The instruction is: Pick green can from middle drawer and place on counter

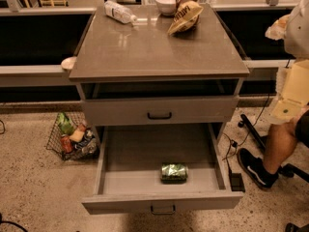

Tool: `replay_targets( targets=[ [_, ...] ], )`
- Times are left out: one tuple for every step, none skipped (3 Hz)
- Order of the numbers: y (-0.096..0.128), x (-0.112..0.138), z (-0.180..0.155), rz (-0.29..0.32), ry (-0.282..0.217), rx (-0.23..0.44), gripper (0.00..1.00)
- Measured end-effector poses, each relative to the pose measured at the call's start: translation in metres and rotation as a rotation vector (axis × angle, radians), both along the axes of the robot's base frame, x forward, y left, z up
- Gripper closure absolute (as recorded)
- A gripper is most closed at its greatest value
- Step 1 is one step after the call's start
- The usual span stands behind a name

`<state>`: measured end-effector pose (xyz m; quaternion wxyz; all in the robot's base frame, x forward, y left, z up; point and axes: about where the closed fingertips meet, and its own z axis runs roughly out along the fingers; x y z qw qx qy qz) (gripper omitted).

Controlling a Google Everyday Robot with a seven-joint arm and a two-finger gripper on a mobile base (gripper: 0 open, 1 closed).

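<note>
The green can lies on its side in the front centre part of the middle drawer, which is pulled wide open toward me. The drawer's dark bar handle is on its front. The counter is the flat grey-brown top of the cabinet above. My gripper is at the right edge of the view, well above the height of the counter. It is well right of and above the can, touching nothing.
On the back of the counter are a clear plastic bottle on its side, a white bowl and a chip bag. A wire basket of items sits on the floor left. A person's leg and shoe are right of the drawer.
</note>
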<state>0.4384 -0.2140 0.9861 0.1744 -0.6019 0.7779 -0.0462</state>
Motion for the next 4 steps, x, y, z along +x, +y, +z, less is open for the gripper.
replay_targets(
  targets=[
    [0.000,0.000,0.000,0.000,0.000,0.000,0.00],
    [0.004,0.001,-0.002,0.014,-0.004,0.003,0.00],
    [0.036,0.002,-0.032,0.104,0.011,0.025,0.00],
    [0.077,-0.001,-0.080,0.217,0.045,0.061,0.00]
  ],
)
